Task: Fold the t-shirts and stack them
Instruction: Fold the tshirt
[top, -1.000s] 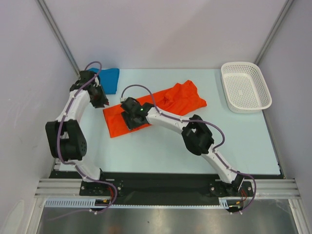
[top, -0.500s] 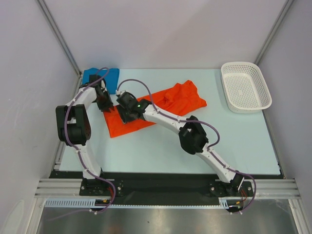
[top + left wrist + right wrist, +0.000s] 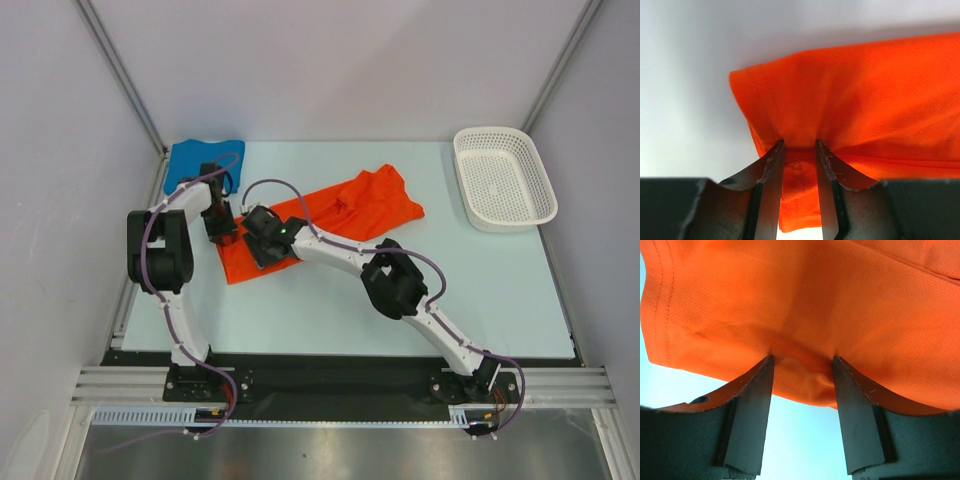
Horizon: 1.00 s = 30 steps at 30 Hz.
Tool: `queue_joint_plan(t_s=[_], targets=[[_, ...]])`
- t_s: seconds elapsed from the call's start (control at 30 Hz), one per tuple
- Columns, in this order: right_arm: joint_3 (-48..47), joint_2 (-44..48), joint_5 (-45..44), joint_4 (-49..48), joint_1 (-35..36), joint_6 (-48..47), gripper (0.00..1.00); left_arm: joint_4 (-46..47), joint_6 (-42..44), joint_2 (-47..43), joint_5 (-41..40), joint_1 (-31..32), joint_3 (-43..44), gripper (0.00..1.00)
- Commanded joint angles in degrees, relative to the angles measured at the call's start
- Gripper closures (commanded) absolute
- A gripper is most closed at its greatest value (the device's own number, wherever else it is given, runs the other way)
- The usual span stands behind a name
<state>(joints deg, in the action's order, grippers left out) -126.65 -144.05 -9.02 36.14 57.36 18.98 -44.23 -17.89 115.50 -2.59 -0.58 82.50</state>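
Observation:
The orange-red t-shirt [image 3: 372,205] lies spread slantwise across the middle of the table, partly folded. My left gripper [image 3: 224,234] is at its far-left corner, part open over the orange cloth [image 3: 800,155]. My right gripper [image 3: 264,246] is beside it on the shirt's near edge, its fingers [image 3: 756,405] half open over the cloth [image 3: 802,357]. The blue t-shirt [image 3: 190,160] lies folded at the far-left corner, apart from both grippers.
A white perforated basket [image 3: 505,178] stands at the far right of the table. Grey walls close the left, back and right sides. The light blue table surface [image 3: 330,310] shows in front of the shirt.
My left arm has swung from beside the blue shirt down to the orange shirt's left corner, its gripper still part open. My right gripper has stayed on the shirt's near edge.

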Motion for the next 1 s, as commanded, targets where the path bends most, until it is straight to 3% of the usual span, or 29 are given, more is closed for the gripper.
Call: queue_joint_plan(t_s=[0.0,0.23,0.37,0.6,0.73,0.97], targets=[[5.4,3.2,1.8,3.9,-0.7,0.0,0.44,-6.4,0.2,1.6,-1.2,3.1,-2.0,0.64],[15.9,9.2,5.5,5.0,-1.9,-1.7,0.44,-7.1,-0.7,-0.4,1.4,6.8,-6.2,0.64],[24.5,13.7,7.5,4.5,-2.3,-3.1,0.44,-4.7,-4.2,-4.6,8.4,11.1,-14.3,0.64],[39.4,24.2,8.5,2.8,-2.4,-5.4,0.45,-2.1,-10.8,-15.2,12.4,17.5,-25.6,0.65],[48.8,32.8,8.4,2.7,-2.4,-5.7,0.44,-1.7,-16.2,-23.4,14.6,24.3,-30.7,0.66],[62.9,46.9,8.4,3.2,-3.0,-1.8,0.44,0.6,-26.7,-29.2,19.1,37.8,-33.8,0.65]])
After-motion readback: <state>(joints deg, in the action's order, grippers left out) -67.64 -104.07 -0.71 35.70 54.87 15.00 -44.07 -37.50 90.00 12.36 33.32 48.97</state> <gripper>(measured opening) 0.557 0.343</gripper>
